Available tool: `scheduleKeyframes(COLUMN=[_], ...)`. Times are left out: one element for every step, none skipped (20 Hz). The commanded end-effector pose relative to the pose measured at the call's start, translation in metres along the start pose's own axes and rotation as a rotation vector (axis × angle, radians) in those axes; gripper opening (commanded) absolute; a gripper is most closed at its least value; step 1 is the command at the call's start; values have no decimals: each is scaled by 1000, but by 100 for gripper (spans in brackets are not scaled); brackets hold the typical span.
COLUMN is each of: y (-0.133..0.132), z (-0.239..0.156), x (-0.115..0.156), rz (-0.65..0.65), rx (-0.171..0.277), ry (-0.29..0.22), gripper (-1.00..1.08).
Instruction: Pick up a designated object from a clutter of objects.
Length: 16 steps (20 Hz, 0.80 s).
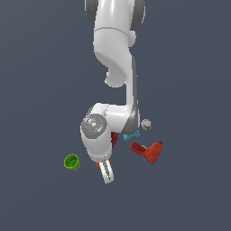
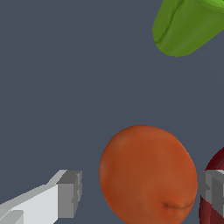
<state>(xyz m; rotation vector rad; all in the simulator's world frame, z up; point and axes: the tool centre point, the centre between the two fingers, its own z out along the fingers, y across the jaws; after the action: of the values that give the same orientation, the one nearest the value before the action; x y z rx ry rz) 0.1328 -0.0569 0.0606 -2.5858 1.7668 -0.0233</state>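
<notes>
The orange ball (image 2: pixel 148 173) lies on the grey floor between my two fingers. My gripper (image 2: pixel 142 192) is open around it, with a small gap at one finger (image 2: pixel 70 194) and the other finger (image 2: pixel 214 188) close to the ball. In the exterior view my gripper (image 1: pixel 106 172) points down at the floor, and only a sliver of the orange ball (image 1: pixel 97 165) shows beside it. The clutter lies around it. The yellow lemon is hidden.
The green cup (image 1: pixel 71 162) stands toward the exterior view's left and also shows in the wrist view (image 2: pixel 188 26). The dark red bowl (image 1: pixel 114 138) sits behind my hand, its edge next to one finger (image 2: pixel 216 164). The blue brick (image 1: pixel 131 136), whitish ball (image 1: pixel 146 124) and red drill (image 1: pixel 149 151) lie to the right.
</notes>
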Motion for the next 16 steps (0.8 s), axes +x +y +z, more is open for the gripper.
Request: scheduleKeyframes(y=[6,5,5,5,5,5,5,5,5,5,5,5,5,-2,-2,-2], z=[14,14,14,14,14,14,14,14,14,14,14,14,14,-1,-2,-2], x=[-2,-1,-1,-1,-1,-1,-1,-1,-1,-1,-1,-1,-1,4,4,3], rz=[2,2,2,2,2,2,2,2,2,2,2,2,2,4,4,4], rx=[-17,-17,-17,-17,-17,-17,-17,-17,-17,-17,-17,-17,-17,6,6,6], ry=[-7,-7,-7,-7,-7,-7,-7,-7,-7,-7,-7,-7,-7,4,4,4], gripper=[100,100,100,-100,-100,-100,-100,-100,-100,-100,-100,-100,-100,-100,-100,-100])
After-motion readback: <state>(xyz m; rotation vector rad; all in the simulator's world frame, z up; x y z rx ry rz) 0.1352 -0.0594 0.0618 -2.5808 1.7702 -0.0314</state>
